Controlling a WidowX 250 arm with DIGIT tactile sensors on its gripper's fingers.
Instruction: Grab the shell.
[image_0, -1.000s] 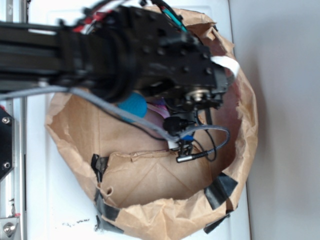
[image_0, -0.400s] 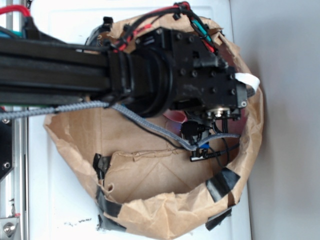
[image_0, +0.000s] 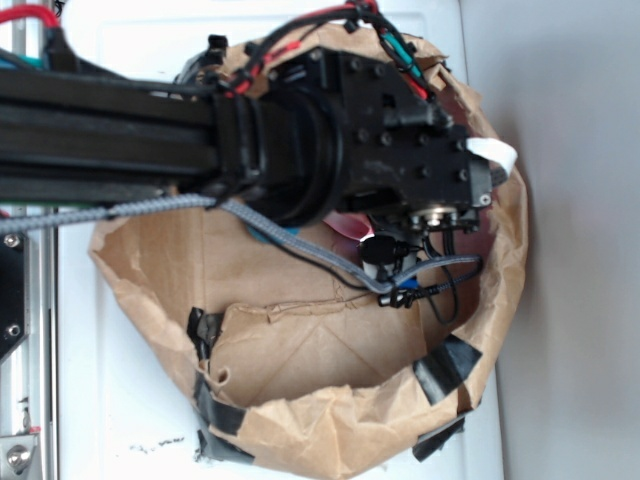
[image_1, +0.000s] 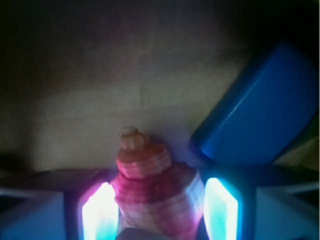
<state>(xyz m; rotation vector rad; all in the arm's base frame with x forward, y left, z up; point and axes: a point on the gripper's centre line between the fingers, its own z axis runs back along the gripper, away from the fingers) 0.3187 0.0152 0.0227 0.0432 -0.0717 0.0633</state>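
In the wrist view the shell (image_1: 157, 192) stands between my two fingers, its knobbly orange spire pointing away from the camera and its striped body lit pink. The gripper (image_1: 160, 195) is shut on it: the left pad (image_1: 100, 212) and the right pad (image_1: 222, 210) both touch the shell's sides. From outside, the black arm (image_0: 330, 150) reaches down into the brown paper bag (image_0: 300, 350) and hides the fingers and the shell.
A blue rectangular block (image_1: 260, 115) lies tilted just right of the shell, close to the right finger. The bag's crumpled walls ring the arm, with black tape (image_0: 445, 365) on the rim. Brown paper floor (image_1: 100, 100) lies beyond the shell.
The arm swung right and went deeper into the bag, covering the teal ball seen a second ago. Over the last half second it barely shifted.
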